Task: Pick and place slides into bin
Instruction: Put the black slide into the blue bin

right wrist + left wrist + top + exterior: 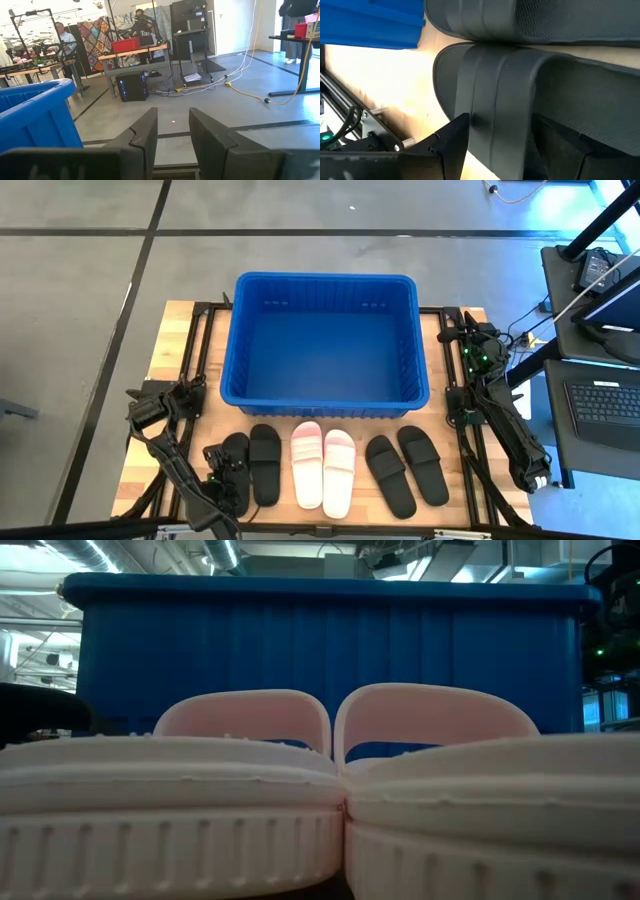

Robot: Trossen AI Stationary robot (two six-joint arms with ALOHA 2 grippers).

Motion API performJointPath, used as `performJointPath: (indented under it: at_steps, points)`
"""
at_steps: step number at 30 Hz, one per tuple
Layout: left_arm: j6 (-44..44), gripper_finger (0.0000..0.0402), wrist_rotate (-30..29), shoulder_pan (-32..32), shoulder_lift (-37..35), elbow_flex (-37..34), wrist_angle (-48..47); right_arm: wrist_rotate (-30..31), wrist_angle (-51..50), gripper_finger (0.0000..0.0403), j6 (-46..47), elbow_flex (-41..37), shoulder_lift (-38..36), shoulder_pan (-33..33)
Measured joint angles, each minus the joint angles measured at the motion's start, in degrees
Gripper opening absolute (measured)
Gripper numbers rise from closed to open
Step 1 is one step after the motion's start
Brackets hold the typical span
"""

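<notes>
Obs: six flat open-toe slides sat in a row on the wooden table top point(180, 340), in front of the large rectangular bright blue plastic bin point(325, 340) w/ rolled rim. Bin was empty; no slide placed yet. L to R: matte black pair point(252, 465), pale pink-white pair point(322, 465), second matte black pair point(407, 470). Pairs lay close together, each pair's two slides touching or nearly so.

Left gripper point(222, 472) was down over the outermost matte black slide point(490, 100) at the row's left end. Jaws stood half open, straddling the wide strap; one dark finger point(451, 145) sat just beside the strap edge. No squeeze seen, slide flat on table.

Right gripper point(172, 135) was parked at the table's right edge beside the bin, pointing out into the room. Fingers part-way apart w/ a clear gap, nothing between them.

Judgement: step in hand = grasp of first slide; task barely begun.

Risks:
- Neighbour slide point(530, 20) lay against the target; closing or lifting could drag it along or knock it askew.
- Strap is soft, prob. flexes; a pinch on strap alone could let the sole swing and slip.
- Bin wall is tall; a low carry could catch the slide on the rim.
- Off-centre grip → tilt, drop short of bin.
</notes>
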Motion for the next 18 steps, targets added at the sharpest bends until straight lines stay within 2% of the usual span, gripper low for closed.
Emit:
performJointPath:
  at_steps: [5,9,13,18]
  points:
    - [0.0,0.0207,0.0,0.3,0.0,-1.4,0.4,0.0,0.0,0.0113,0.0,0.0,0.0,0.0]
    - [0.0,0.0181,0.1,0.9,0.0,-1.6,0.4,0.0,0.0,0.0113,0.0,0.0,0.0,0.0]
    - [0.0,0.0128,0.2,1.3,0.0,-1.6,0.2,0.0,0.0,0.0113,0.0,0.0,0.0,0.0]
    - [0.0,0.0035,0.1,1.5,0.0,-1.2,0.1,0.0,0.0,0.0113,0.0,0.0,0.0,0.0]
